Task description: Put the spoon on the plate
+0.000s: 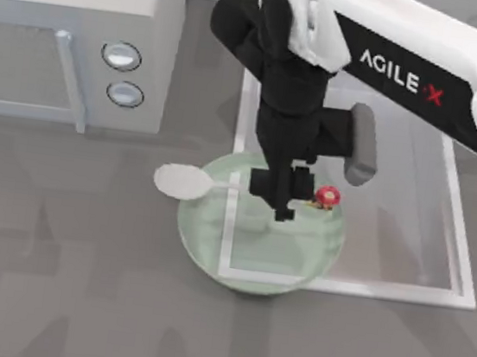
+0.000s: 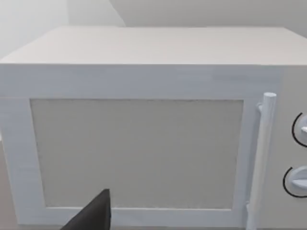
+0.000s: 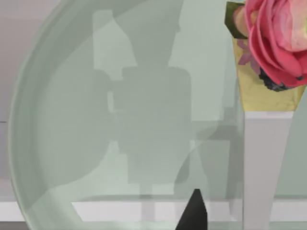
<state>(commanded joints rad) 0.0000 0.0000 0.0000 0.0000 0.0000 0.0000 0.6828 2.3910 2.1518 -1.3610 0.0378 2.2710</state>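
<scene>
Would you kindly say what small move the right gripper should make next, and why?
Probably lower slightly and open: the right gripper holds the spoon by its handle over the plate, though the bowl overhangs the rim. The left arm is parked at the table's left.

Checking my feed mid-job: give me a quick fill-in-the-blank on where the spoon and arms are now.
1. The spoon has its bowl poking over the plate's ____ edge.
2. The ____ gripper hangs over the spoon's handle.
3. The ornament at the handle end is ____ and yellow.
4. The left gripper faces the ____.

Missing words: left; right; red; microwave
</scene>
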